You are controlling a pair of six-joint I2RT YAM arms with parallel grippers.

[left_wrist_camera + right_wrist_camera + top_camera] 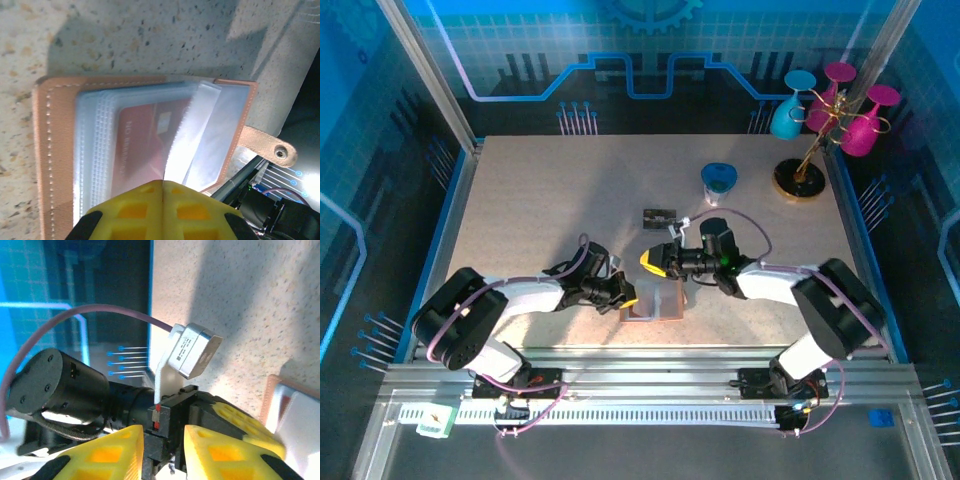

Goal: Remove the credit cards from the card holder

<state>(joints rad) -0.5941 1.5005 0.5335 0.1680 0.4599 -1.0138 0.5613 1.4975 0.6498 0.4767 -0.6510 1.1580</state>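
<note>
With the left gripper (pixel 162 189) closed, jaws together, over the card holder (pixel 55 150) lying open on the table (pixel 150 40), the clear sleeve (pixel 197 125) rather than the red card (pixel 142 145) could be pinched by the left gripper; the right gripper's jaws stand slightly apart and empty.

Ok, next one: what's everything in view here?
card holder: one, tan with clear sleeves, open at the table's near edge
red card: one, inside a card holder sleeve
dark card: one, on the table beyond the card holder
cup: one, blue, right of centre, rear
stand: one, gold, dark base, right rear corner
glasses: three, one cyan, two magenta, on the stand
table: one, speckled beige
left gripper: yellow fingers, shut, over the card holder
right gripper: yellow fingers, open, by the card holder's far side
</note>
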